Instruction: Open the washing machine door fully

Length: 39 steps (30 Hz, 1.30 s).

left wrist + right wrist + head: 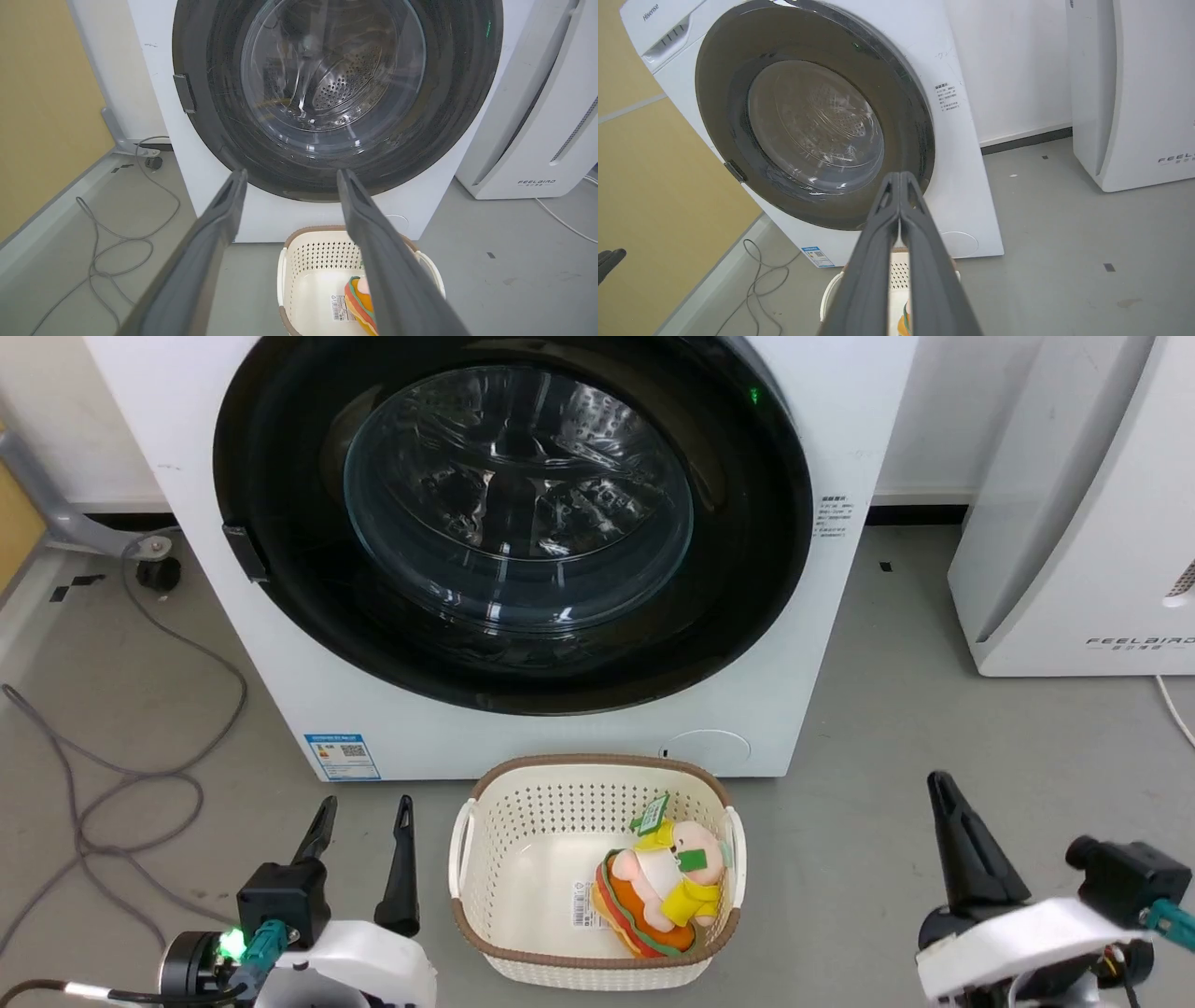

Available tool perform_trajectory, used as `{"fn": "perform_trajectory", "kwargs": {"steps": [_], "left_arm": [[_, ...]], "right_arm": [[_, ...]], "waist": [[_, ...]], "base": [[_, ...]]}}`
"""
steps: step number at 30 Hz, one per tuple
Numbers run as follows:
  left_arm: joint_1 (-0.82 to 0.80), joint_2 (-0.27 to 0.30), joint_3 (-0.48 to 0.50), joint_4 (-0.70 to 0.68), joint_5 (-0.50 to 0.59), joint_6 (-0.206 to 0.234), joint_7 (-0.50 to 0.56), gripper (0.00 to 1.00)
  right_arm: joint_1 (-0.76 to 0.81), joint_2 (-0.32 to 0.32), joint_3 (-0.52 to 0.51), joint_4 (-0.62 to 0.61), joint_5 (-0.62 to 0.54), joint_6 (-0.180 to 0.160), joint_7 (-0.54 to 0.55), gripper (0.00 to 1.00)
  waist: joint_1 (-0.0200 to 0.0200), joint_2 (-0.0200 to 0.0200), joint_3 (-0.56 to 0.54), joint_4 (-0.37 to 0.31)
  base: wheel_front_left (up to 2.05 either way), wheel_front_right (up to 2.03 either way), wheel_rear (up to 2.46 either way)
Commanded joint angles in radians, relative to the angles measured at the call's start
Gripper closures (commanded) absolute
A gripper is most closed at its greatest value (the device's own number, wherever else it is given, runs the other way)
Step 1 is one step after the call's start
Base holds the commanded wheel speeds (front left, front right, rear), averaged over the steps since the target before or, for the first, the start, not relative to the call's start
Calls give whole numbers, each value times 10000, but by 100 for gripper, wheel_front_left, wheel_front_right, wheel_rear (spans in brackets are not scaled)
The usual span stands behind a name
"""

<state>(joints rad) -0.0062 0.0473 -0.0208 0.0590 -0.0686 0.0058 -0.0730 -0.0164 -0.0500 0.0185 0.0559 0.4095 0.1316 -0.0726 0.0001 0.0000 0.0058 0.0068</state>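
Zero progress so far, by the look of it. The washing machine door sits flush on the front of the white machine, spanning it nearly edge to edge. Its glass bowl bulges out at the centre, w/ the steel drum visible thru it. No gap shows at the rim in any view, so I'd call it shut.

There's a small dark tab on the door's left edge (handle or latch, can't tell which). That's prob. the spot to pull from, which would put the hinge at the right edge, tho that's a guess.

Left gripper hangs low over the floor, just short of the machine's bottom-left corner. Its jaws are wide apart w/ nothing between them, and the left wrist view looks at the door's lower rim past the two fingers. Right gripper is out on the right side of the floor, well apart from the machine, jaws pressed together and empty. Neither one touches the door.

A basket sits on the floor just in front of the machine's bottom edge, w/ a plush toy in its right half. Any reach to the door goes over or round it, so it's worth watching. A cable loops along the floor's left side.

What's left is everything: reach the tab, unlatch, then swing the door all the way round.
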Motion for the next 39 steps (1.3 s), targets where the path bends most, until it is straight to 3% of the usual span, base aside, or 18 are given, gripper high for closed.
{"fn": "perform_trajectory", "kwargs": {"steps": [1, 8, 9, 17, 25, 31, 39], "left_arm": [[-256, 16, -24, 45, -128, 18, -123, 0], [-359, 14, -62, 47, -276, 45, -269, 0], [-477, 14, -53, 29, -356, 50, -353, 0], [-790, 15, -50, -76, -504, 55, -520, 0], [-1232, 17, -131, -249, -643, 18, -708, 0], [-1891, 19, -338, -586, -868, 16, -959, 0], [-2154, 21, -420, -664, -1054, 61, -1126, 0]], "right_arm": [[-351, -1, 10, 64, 511, -3, -115, 100], [-1113, -52, -206, 385, 1971, -4, 32, 100], [-1745, -247, -317, 737, 2668, -4, 173, 100], [-3326, -839, -336, 1809, 3490, -4, 226, 100], [-5623, -1303, -265, 3449, 4556, -5, 514, 100], [-9106, -2072, 126, 5783, 5613, -6, 1232, 100], [-11130, -2253, 898, 7118, 5915, -7, 2328, 100]], "waist": [[-1, 0, 33, 18], [-1, 0, 167, 74], [-1, 0, 346, 105], [-1, 0, 774, 167], [-1, 0, 1422, 245], [-1, 0, 2359, 462], [-1, 0, 2768, 567]], "base": [[0, 0, 0], [0, 0, 0], [0, 0, 0], [0, 0, 0], [0, 0, 0], [0, 0, 0], [0, 0, 0]]}}
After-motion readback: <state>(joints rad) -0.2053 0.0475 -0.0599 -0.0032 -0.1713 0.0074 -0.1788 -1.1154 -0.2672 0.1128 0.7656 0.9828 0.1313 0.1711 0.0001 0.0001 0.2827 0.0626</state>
